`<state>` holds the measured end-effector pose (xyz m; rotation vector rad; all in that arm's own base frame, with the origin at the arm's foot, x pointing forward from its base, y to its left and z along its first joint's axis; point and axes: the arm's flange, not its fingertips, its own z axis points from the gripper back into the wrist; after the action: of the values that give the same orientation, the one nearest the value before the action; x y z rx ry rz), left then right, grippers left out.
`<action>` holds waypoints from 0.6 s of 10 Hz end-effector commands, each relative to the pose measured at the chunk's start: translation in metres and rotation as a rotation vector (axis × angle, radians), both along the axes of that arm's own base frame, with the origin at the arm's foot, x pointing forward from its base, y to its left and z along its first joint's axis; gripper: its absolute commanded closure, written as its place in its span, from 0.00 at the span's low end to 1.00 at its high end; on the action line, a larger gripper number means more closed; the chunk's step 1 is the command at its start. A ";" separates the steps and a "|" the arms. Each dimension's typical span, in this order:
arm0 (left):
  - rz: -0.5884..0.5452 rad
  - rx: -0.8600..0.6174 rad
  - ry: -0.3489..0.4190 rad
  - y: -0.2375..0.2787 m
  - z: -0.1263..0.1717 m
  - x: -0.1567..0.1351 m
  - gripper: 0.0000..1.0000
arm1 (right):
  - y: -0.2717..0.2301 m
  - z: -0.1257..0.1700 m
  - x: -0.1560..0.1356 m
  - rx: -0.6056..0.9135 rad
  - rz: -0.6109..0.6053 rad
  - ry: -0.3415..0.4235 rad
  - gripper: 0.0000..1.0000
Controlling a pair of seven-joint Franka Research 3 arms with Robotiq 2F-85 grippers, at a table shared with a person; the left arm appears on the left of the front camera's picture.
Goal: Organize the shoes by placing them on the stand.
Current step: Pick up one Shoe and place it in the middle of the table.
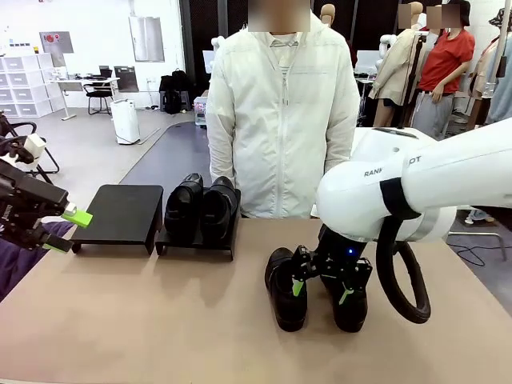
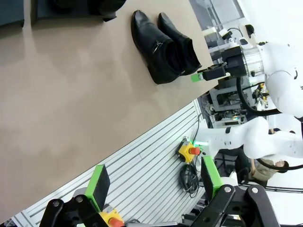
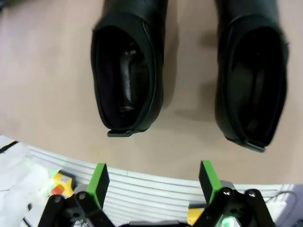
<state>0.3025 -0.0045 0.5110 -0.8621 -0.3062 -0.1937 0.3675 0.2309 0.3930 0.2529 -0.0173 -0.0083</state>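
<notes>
On the counter, close to the robot's edge, two loose shoes stand side by side, heels toward the robot. The other pair already sits on the farther stand; beside it the bare stand waits to the left. The right pincer hangs just above the loose shoes' heels, jaws wide and holding nothing. The left pincer, equally wide and empty, idles at the counter's left edge. Picking up a third shoe looks to be the step in hand. The next move likely calls for centring over one heel collar, lowering, then closing on it.
</notes>
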 end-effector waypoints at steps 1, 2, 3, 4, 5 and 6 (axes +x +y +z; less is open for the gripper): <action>-0.016 -0.010 -0.016 0.003 -0.001 0.000 0.00 | 0.005 0.002 -0.014 0.015 0.040 0.048 0.00; -0.016 -0.010 -0.016 0.003 -0.001 0.000 0.00 | 0.005 0.002 -0.014 0.015 0.040 0.048 0.00; -0.016 -0.010 -0.016 0.003 -0.001 0.000 0.00 | 0.002 0.000 -0.004 0.006 0.014 0.017 0.00; -0.016 -0.010 -0.016 0.003 -0.001 0.000 0.00 | 0.008 -0.004 0.012 -0.055 0.023 0.028 0.00; -0.016 -0.010 -0.016 0.003 -0.001 0.000 0.00 | 0.015 -0.008 0.025 -0.082 0.032 -0.001 0.00; -0.016 -0.010 -0.016 0.003 -0.001 0.000 0.00 | 0.020 -0.011 0.037 -0.108 0.015 -0.015 0.00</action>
<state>0.3025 -0.0044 0.5111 -0.8621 -0.3066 -0.1941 0.3830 0.2380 0.3825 0.1956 -0.0027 0.0430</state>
